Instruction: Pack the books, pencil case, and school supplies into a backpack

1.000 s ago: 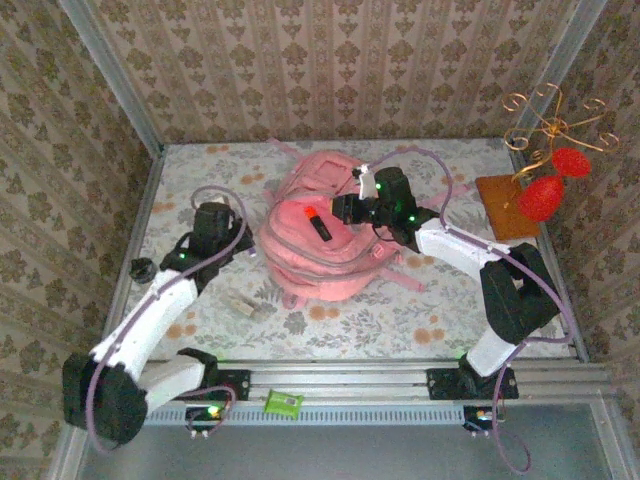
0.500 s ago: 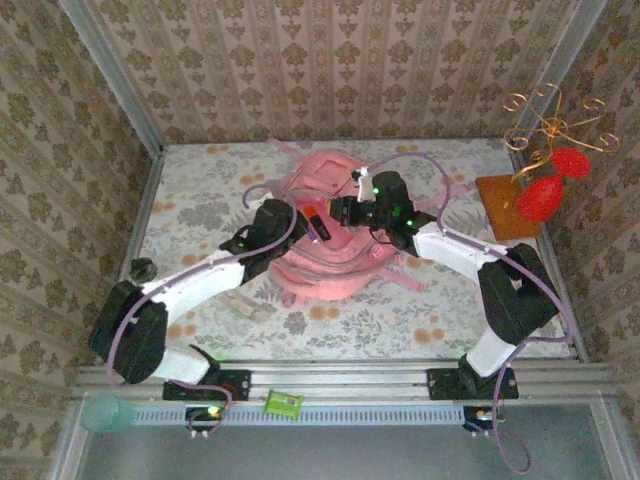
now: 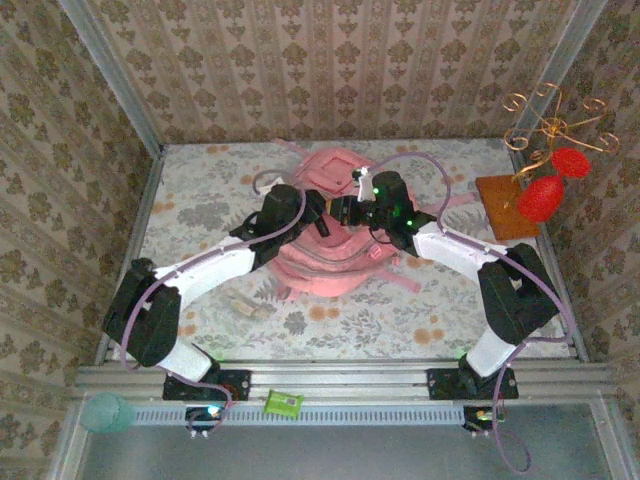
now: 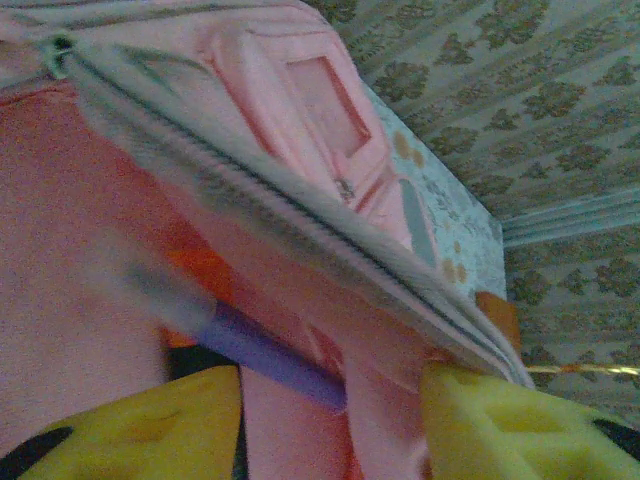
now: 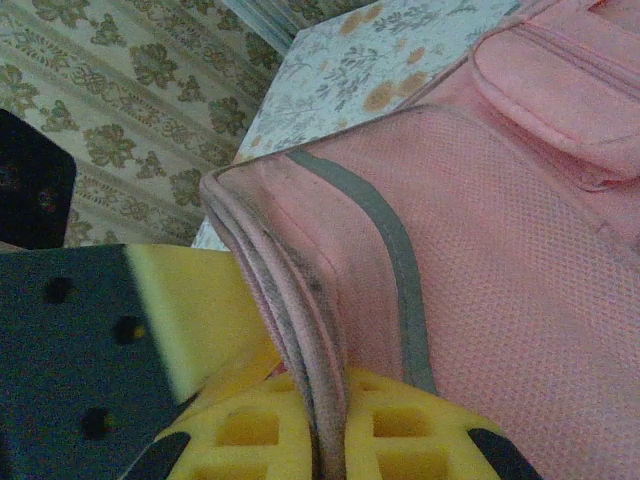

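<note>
We see the pink backpack (image 3: 325, 270) lying mid-table toward the far side, its zip pocket gaping. The right gripper (image 5: 320, 400) is clenched on its folded fabric rim. The left gripper (image 4: 325, 400) hangs released at the opening, with a purple pen (image 4: 270, 358) lying between its fingers, one end blurred.

Pink cloth backpack (image 5: 500, 260) w/ fine matt weave; purple pen (image 4: 270, 355) smooth plastic; board (image 3: 505, 205) looks matt brown wood
</note>
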Controlling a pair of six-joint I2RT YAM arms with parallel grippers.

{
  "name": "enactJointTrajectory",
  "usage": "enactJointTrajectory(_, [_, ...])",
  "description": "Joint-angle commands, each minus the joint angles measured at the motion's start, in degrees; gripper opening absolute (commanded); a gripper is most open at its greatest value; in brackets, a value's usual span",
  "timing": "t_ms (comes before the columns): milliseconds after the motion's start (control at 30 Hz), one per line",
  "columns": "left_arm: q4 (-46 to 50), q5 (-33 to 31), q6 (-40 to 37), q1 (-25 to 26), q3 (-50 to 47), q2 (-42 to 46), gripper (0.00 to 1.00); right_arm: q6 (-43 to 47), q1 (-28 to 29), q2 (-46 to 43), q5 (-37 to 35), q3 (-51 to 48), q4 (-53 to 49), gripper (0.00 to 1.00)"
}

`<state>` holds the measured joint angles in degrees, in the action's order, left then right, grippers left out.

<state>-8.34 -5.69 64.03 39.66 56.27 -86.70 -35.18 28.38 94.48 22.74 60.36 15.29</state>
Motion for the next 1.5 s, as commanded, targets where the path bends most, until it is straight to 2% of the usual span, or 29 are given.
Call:
enactJointTrajectory(0, [2.4,3.6,-2.6,-0.1,1.5,-0.4,0.54,-0.3,0.4,-1.6,0.1,1.3,2.8,0.0])
enactJointTrajectory(100, [5.2,4.9,-5.9,-0.3,0.9,1.9,0.56,0.1,0.1,-1.5,0.0,1.8,2.3,0.0])
enactJointTrajectory(200, [14.0,5.3,-12.8,-0.6,0.6,6.8,0.58,1.1,0.1,-1.5,-0.3,2.1,1.3,0.0])
enactJointTrajectory(333, [33.2,-2.2,-19.3,-1.3,-3.1,18.1,0.61,2.9,0.0,-1.5,-1.1,1.5,-0.1,0.0])
enactJointTrajectory(433, [45.3,-9.9,-17.7,-2.8,-9.6,26.9,0.64,3.4,-0.1,-1.3,-1.2,1.3,-0.4,0.0])
enactJointTrajectory(567, [53.3,-9.3,-10.2,-4.4,-18.1,35.3,0.71,3.8,-0.2,-0.9,-1.3,1.5,-0.2,0.0])
enactJointTrajectory(667, [55.0,-8.9,-3.4,-3.1,-22.8,39.1,0.81,3.8,-0.4,-0.2,-0.9,2.0,-0.1,0.0])
enactJointTrajectory(867, [52.3,-8.1,-0.4,-3.6,-27.1,38.1,0.9,3.0,-0.8,0.5,0.3,1.2,1.8,0.0])
enactJointTrajectory(1033, [40.9,-1.0,-4.3,-7.4,-28.1,31.5,0.91,2.1,-1.0,1.1,1.0,0.6,3.3,0.0])
enactJointTrajectory(1167, [39.6,-2.5,-5.8,-7.3,-26.0,26.7,0.91,1.5,-0.9,1.0,1.7,0.6,4.0,0.0])
enactJointTrajectory(1367, [39.2,-6.0,-4.3,-7.4,-28.2,25.3,0.91,1.6,-1.0,0.4,1.5,-0.2,4.4,0.0])
enactJointTrajectory(1467, [38.0,-5.5,-5.0,-8.0,-28.8,23.8,0.87,1.2,-1.1,0.7,1.6,-0.2,4.7,0.0])
